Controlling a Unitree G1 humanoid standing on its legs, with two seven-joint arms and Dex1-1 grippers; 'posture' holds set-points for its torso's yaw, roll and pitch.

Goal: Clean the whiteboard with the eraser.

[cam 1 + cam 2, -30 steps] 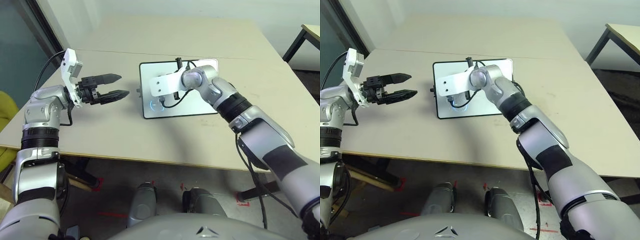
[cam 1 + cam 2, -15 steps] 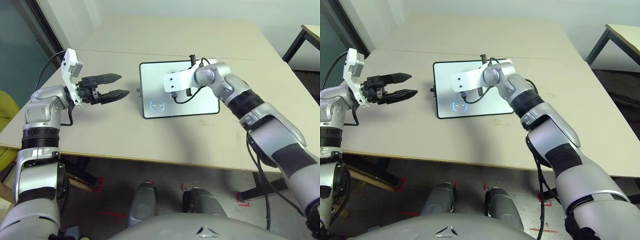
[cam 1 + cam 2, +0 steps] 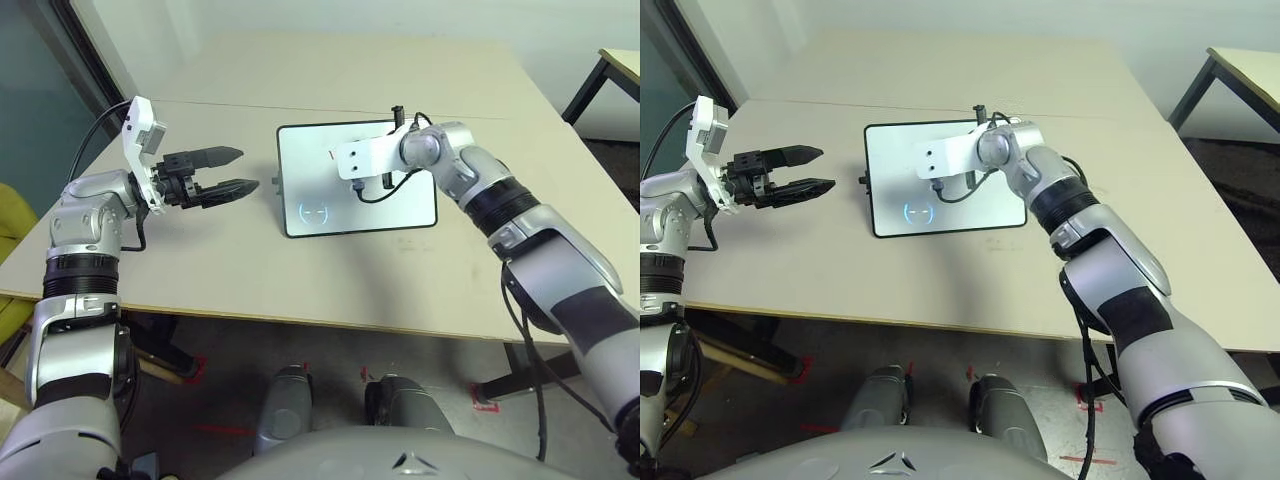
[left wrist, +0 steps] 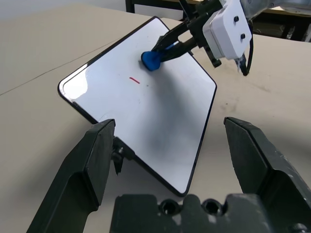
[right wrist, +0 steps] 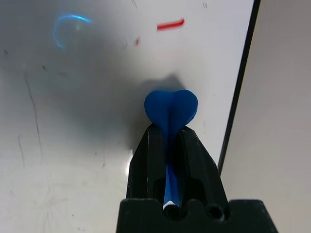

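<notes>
**Observer:** Where is the whiteboard sitting for you?

**Operator:** I see the whiteboard (image 3: 330, 195) propped at a slant on the beige desk (image 3: 420, 290), near the middle, with a small grey knob on its left edge. There is a faint bluish ring mark toward its near-left corner and one short red stroke (image 5: 170, 24) on the white surface.

**Observer:** And the right arm?

**Operator:** I have the right arm stretched forward and across to the left, its forearm crossing the board's right edge, the wrist angled down toward the surface. The right gripper (image 5: 170, 127) has its jaws clamped together on the eraser (image 5: 171, 108). The blue block is squeezed so that its free end bulges out past the fingertips. From the left wrist view that blue end sits against the board, close to the red stroke, toward the far edge of the board.

**Observer:** The left side?

**Operator:** I hold the left arm raised over the left part of the desk, elbow bent, forearm upright. The left gripper (image 3: 228, 170) points roughly level toward the board's left edge, well apart from it. Its jaws stand apart with nothing between them.
</notes>
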